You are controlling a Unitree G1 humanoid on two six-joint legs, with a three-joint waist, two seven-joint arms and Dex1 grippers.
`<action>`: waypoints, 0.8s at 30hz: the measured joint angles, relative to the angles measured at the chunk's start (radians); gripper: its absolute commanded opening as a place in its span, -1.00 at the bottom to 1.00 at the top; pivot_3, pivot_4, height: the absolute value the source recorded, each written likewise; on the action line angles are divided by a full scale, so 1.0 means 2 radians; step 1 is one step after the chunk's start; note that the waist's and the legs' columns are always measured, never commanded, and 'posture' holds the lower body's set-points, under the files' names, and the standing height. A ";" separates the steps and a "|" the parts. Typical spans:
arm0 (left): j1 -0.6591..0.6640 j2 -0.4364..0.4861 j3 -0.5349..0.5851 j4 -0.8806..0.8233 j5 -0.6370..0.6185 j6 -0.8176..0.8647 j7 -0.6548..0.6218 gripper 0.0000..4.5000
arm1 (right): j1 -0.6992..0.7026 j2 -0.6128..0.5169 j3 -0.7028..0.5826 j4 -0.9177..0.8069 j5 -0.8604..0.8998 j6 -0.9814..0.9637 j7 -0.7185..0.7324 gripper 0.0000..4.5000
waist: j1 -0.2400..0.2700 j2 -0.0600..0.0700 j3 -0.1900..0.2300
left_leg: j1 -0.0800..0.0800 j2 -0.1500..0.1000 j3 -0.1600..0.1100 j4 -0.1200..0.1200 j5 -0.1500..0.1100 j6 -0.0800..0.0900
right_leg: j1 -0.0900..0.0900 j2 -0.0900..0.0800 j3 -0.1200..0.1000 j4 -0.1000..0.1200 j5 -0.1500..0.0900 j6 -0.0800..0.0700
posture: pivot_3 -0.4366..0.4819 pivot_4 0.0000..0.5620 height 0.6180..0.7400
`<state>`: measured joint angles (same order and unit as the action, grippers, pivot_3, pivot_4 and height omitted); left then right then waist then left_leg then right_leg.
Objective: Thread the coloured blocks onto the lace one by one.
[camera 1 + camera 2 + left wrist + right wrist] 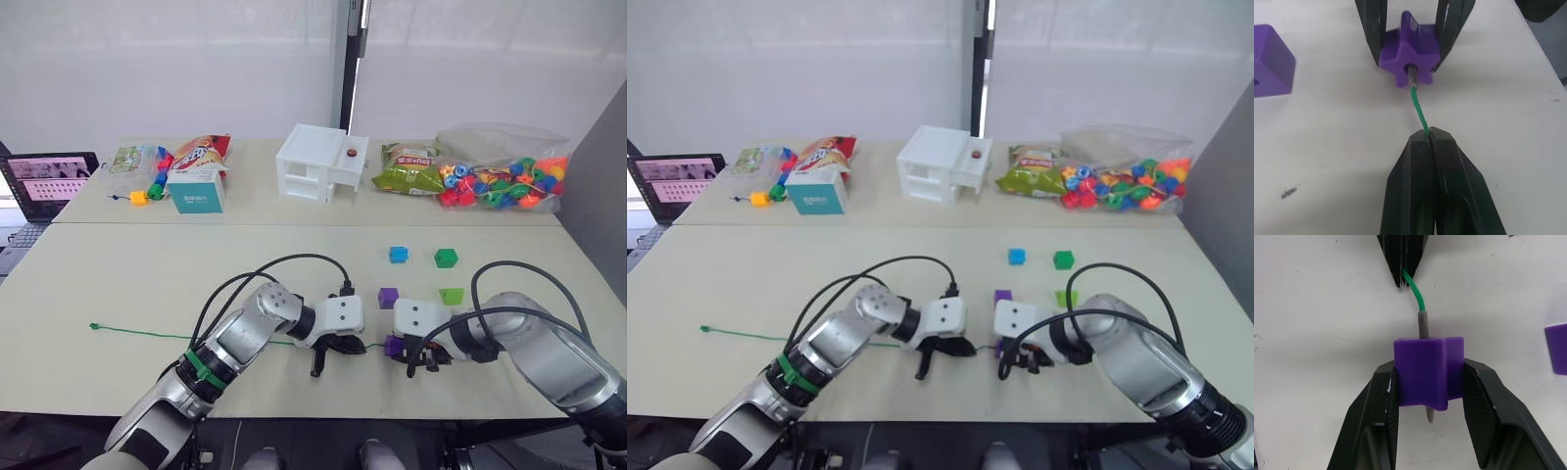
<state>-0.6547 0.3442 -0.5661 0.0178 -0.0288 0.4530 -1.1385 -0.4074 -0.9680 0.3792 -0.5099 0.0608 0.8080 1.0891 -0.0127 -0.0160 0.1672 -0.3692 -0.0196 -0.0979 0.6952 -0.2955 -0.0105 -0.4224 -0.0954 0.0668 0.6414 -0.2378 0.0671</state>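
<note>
My right gripper [1430, 371] is shut on a purple block [1422, 372] near the table's front edge. The lace [147, 333] is a thin green cord lying leftward across the table to a small knot. Its stiff dark tip [1422, 325] goes into the block's hole and pokes out the far side. My left gripper [1429, 134] is shut on the cord a short way behind the tip, facing the block [1409, 49]. A second purple block [388, 297], a blue one [398, 255], a dark green one [446, 258] and a light green one [452, 295] lie just beyond.
On the far table stand a white box [321, 162], a bag of round beads [505, 181], snack bags [407, 168], a teal carton [196, 189] and a yellow cube bead [138, 197]. A laptop [49, 181] sits far left. A grey partition [602, 196] borders the right.
</note>
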 measured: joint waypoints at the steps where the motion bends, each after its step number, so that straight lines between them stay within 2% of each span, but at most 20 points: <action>1: -0.002 -0.009 0.000 0.001 0.000 -0.001 0.004 -1.00 | 0.000 0.000 0.000 0.000 0.000 0.000 0.000 -0.41 | 0.000 0.000 0.000 | 0.000 0.000 0.000 0.000 0.000 0.000 | 0.000 0.000 0.000 0.000 0.000 0.000 | -0.05 -0.47 1.00; 6: -0.009 -0.043 0.000 0.025 -0.001 0.001 0.015 -1.00 | 0.000 0.000 0.002 -0.005 0.000 0.005 -0.001 -0.41 | 0.000 0.000 0.000 | 0.000 0.000 0.000 0.000 0.000 0.000 | 0.000 0.000 0.000 0.000 0.000 0.000 | -0.05 -0.47 1.00; 10: -0.009 -0.051 0.000 0.049 -0.001 -0.001 0.020 -1.00 | 0.000 0.000 0.002 -0.008 0.000 0.009 -0.001 -0.41 | 0.000 0.000 0.000 | 0.000 0.000 0.000 0.000 0.000 0.000 | 0.000 0.000 0.000 0.000 0.000 0.000 | -0.05 -0.47 1.00; 15: -0.009 -0.052 0.003 0.052 0.000 0.001 0.029 -0.32 | 0.000 0.000 0.002 -0.010 0.000 0.012 -0.002 -0.41 | 0.000 0.000 0.000 | 0.000 0.000 0.000 0.000 0.000 0.000 | 0.000 0.000 0.000 0.000 0.000 0.000 | -0.05 -0.47 1.00; 19: -0.007 -0.034 0.013 0.040 -0.006 0.007 0.027 0.27 | 0.000 0.002 0.002 -0.011 0.001 0.015 -0.004 -0.41 | 0.000 0.000 0.000 | 0.000 0.000 0.000 0.000 0.000 0.000 | 0.000 0.000 0.000 0.000 0.000 0.000 | -0.05 -0.47 1.00; 21: -0.007 -0.023 0.021 0.031 -0.008 0.011 0.026 0.55 | 0.000 0.004 0.001 -0.011 0.002 0.019 -0.004 0.05 | -0.001 0.000 0.000 | 0.000 0.000 0.000 0.000 0.000 0.000 | 0.000 0.000 0.000 0.000 0.000 0.000 | -0.05 -0.47 1.00; 24: -0.006 -0.008 0.037 0.023 -0.019 0.014 0.021 1.00 | 0.000 0.005 0.000 -0.011 0.018 0.028 -0.001 0.49 | -0.001 0.000 0.000 | 0.000 0.000 0.000 0.000 0.000 0.000 | 0.000 0.000 0.000 0.000 0.000 0.000 | -0.05 -0.47 1.00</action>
<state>-0.6663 0.3273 -0.4921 0.0632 -0.0669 0.4817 -1.0964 -0.4067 -0.9581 0.3800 -0.5320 0.0970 0.8632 1.0871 -0.0138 -0.0160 0.1673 -0.3692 -0.0195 -0.0981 0.6951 -0.2955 -0.0105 -0.4229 -0.0953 0.0669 0.6416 -0.2378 0.0671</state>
